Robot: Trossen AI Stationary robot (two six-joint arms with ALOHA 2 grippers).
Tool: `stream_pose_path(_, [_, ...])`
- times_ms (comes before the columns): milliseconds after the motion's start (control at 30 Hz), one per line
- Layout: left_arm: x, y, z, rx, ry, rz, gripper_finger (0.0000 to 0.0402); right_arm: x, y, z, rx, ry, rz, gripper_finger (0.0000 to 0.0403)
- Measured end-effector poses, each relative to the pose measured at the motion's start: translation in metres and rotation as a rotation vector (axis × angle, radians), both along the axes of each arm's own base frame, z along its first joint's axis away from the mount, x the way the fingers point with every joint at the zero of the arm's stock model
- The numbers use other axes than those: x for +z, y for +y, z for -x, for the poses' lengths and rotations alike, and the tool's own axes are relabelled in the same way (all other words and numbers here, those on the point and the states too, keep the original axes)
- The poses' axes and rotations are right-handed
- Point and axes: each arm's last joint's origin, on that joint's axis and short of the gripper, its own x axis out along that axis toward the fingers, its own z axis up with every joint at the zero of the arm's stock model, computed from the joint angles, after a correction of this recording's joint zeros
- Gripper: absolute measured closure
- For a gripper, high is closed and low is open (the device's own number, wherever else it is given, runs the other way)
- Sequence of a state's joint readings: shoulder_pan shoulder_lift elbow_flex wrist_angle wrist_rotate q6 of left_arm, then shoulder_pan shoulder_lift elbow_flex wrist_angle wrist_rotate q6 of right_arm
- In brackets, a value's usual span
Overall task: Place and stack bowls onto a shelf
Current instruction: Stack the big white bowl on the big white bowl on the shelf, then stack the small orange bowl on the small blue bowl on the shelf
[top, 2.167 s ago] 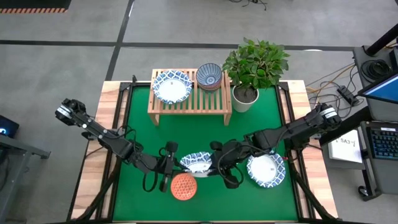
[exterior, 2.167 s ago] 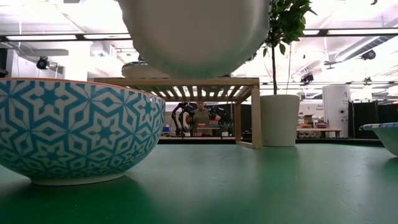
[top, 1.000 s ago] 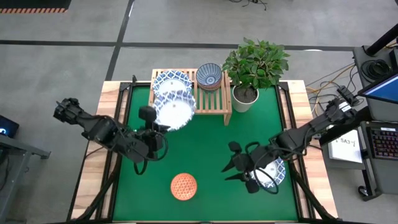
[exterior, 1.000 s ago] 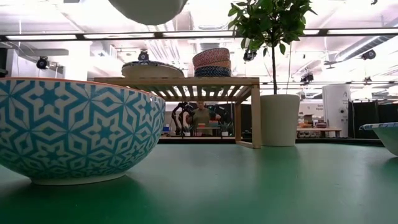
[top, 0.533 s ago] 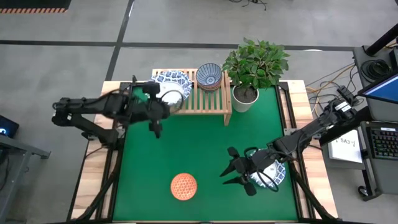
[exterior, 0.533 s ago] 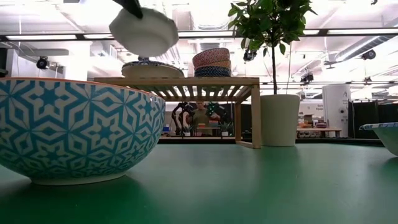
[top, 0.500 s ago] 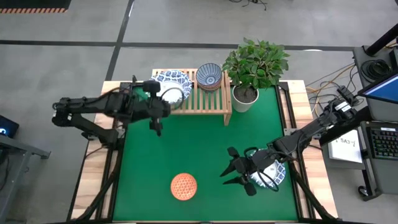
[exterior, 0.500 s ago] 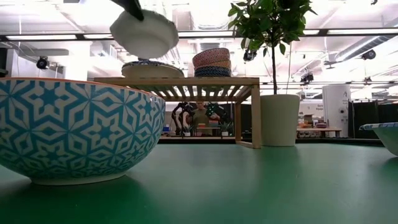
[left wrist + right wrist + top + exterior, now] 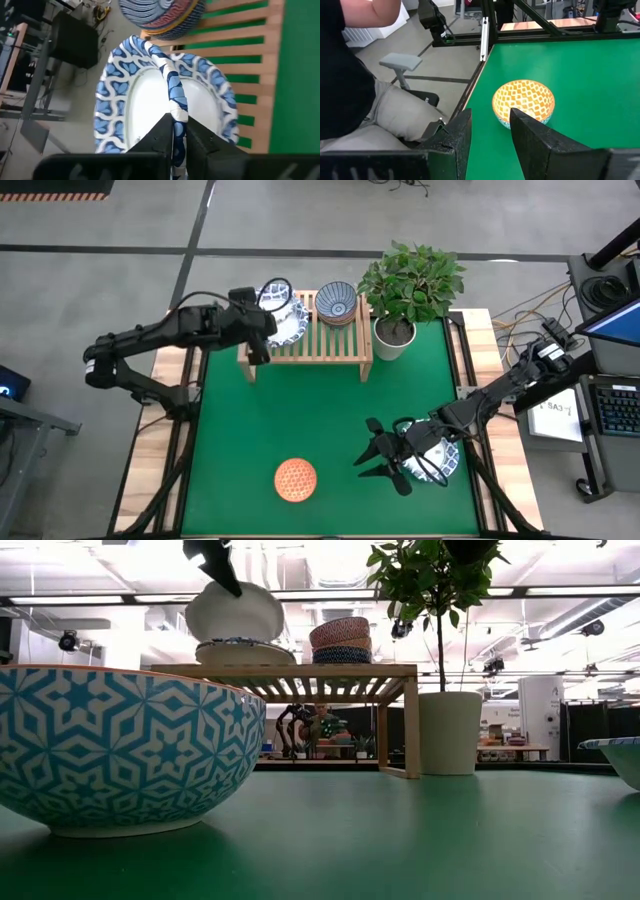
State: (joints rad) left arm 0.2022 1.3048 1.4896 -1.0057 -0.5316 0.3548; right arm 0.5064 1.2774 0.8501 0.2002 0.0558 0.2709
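Observation:
My left gripper (image 9: 262, 312) is over the left end of the light-wood shelf (image 9: 340, 345), shut on a white bowl with a blue patterned rim (image 9: 237, 612). This bowl is tilted, just above a like bowl (image 9: 237, 650) that rests on the shelf's slats. A stack of smaller bowls (image 9: 336, 302) stands on the shelf's right half. An orange bowl (image 9: 296, 479) sits on the green mat near the front edge. Another white bowl (image 9: 437, 456) sits at the front right. My right gripper (image 9: 383, 456) is open and empty just to its left. My left gripper pinches the held bowl's rim (image 9: 176, 111) between its two fingers, one on each face of the wall. The fingers (image 9: 215, 560) come from above, slanting down. The bowl hangs steeply tilted below them, its lower edge at the shelf bowl's rim; whether they touch I cannot tell.
A potted plant (image 9: 410, 285) in a white pot stands right of the shelf. The far right end of the shelf's slats (image 9: 250, 50) is bare. A seated person (image 9: 350, 75) is beyond the table's edge. Bare green mat (image 9: 320, 410) lies between the shelf and the front bowls.
My left gripper has carried the white bowl from above the mat toward the far edge, to the shelf's left end. It has risen and tipped the bowl steeply over the bowl on the shelf.

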Motion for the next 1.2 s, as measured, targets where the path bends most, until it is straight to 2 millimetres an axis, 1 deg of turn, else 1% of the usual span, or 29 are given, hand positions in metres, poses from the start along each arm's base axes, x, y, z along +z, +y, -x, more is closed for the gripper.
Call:
stream_pose_path(167, [-0.001,0.008,0.000,0.033,-0.014,-0.003,0.0375,0.000,0.000,0.000,0.001,0.000,0.001,0.0280])
stream_pose_path(467, [-0.010,0.010,-0.002,0.038,-0.006,0.002,0.0337,0.000,0.001,0.000,0.004,0.000,0.001,0.0280])
stream_pose_path(633, [-0.011,0.009,-0.003,0.020,-0.008,0.022,0.0299,0.000,0.002,0.001,0.011,0.000,0.000,0.0280])
stream_pose_path(967, [-0.012,0.004,-0.004,-0.003,-0.057,0.112,0.0199,0.002,0.004,0.001,0.014,-0.023,-0.010,0.0280])
stream_pose_path(1100, [-0.013,-0.001,0.001,0.000,-0.025,0.138,0.0177,0.002,0.005,0.002,0.005,-0.023,-0.005,0.0280])
stream_pose_path(1200, [-0.015,-0.004,0.005,0.040,-0.018,0.187,0.0173,0.002,0.004,0.001,-0.051,-0.035,0.014,0.0280])
